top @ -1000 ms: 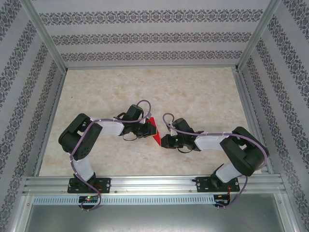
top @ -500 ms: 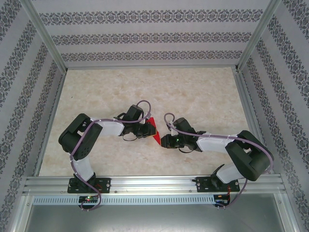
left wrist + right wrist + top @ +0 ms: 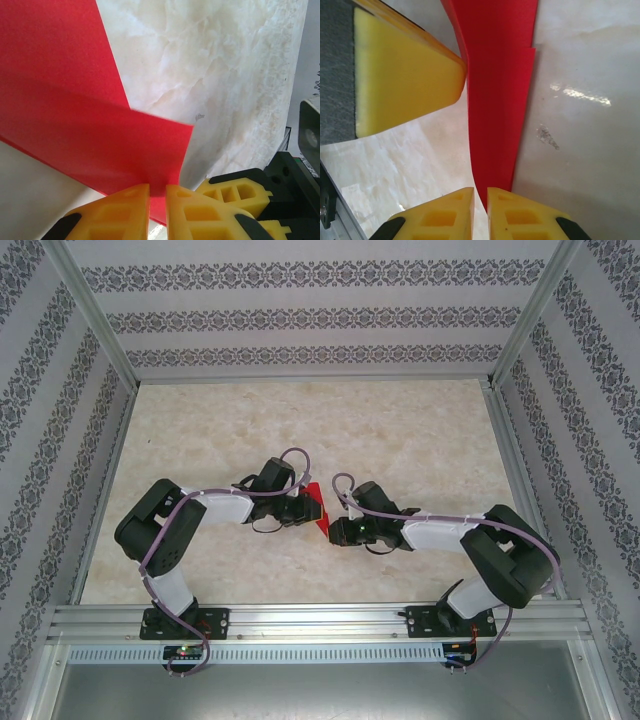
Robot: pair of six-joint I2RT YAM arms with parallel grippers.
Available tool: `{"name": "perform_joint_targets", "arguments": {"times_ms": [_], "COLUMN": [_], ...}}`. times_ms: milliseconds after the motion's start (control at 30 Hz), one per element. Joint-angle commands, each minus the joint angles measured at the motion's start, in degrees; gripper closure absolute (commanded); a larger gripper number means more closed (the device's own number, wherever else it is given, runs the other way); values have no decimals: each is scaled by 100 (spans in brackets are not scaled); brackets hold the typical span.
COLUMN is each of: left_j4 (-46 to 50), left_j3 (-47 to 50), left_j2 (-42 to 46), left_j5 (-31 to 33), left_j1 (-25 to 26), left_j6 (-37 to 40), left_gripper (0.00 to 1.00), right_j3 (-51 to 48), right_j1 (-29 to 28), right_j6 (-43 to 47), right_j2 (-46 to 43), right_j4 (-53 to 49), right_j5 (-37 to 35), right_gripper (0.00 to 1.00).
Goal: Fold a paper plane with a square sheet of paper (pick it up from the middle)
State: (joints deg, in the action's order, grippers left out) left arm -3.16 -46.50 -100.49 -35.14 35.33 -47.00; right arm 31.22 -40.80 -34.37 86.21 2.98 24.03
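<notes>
In the top external view, the red paper [image 3: 318, 508] is seen at the middle of the table [image 3: 400, 430], towards its near edge. It lies caught between the left gripper [image 3: 306, 508] on its left and the right gripper [image 3: 336, 530] on its right. The jaws themselves cannot be made out from here. The arrangement is given by this view alone: both arms are bent inward and the two tools almost meet.

In the left wrist view, the left gripper [image 3: 157, 200] is seen pressed together on the near edge of the paper [image 3: 75, 115], which is pinched between its yellow fingers [image 3: 125, 212]. Two overlapping layers are shown, so at least one fold is judged to be made. A further yellow finger [image 3: 235, 192], taken to be the right gripper's, is seen just beside it on the right.

In the right wrist view, the right gripper [image 3: 480, 207] is seen nearly closed, with the narrow end of the paper [image 3: 495, 100] running into the slit between its fingers [image 3: 530, 217]. A pinch is judged likely. The stepped edges of the layers are shown here almost edge-on, and a finger of the left gripper [image 3: 400, 75] is seen at the upper left, close to the paper.

The step in hand is judged to be a mid-fold handover or crease. For the next move, one grip must be kept while the other is released or shifted, without the thin sheet being torn.
</notes>
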Motion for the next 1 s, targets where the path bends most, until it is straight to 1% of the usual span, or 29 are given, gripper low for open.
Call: {"name": "perform_joint_targets", "arguments": {"times_ms": [0, 300, 467, 533, 733, 967], "left_j4": [-18, -14, 2, 6, 57, 216], "left_j3": [70, 106, 101, 91, -12, -183], "left_j2": [151, 135, 108, 92, 8, -134], "left_j5": [63, 81, 110, 112, 125, 178], "left_j1": [66, 62, 64, 63, 62, 59], "left_j6": [-68, -62, -55, -46, -19, -35], "left_gripper": [83, 83, 83, 83, 83, 83], "right_j3": [173, 261, 303, 323, 366, 528], "right_j1": [-73, -152, -167, -168, -171, -242], "right_j6": [155, 251, 271, 276, 354, 519], "right_j2": [70, 333, 432, 419, 46, 151], "right_j4": [-23, -131, -123, -173, -404, -667], "right_j5": [-110, -213, -154, -184, -429, -605], "right_gripper": [85, 88, 90, 90, 82, 79]}}
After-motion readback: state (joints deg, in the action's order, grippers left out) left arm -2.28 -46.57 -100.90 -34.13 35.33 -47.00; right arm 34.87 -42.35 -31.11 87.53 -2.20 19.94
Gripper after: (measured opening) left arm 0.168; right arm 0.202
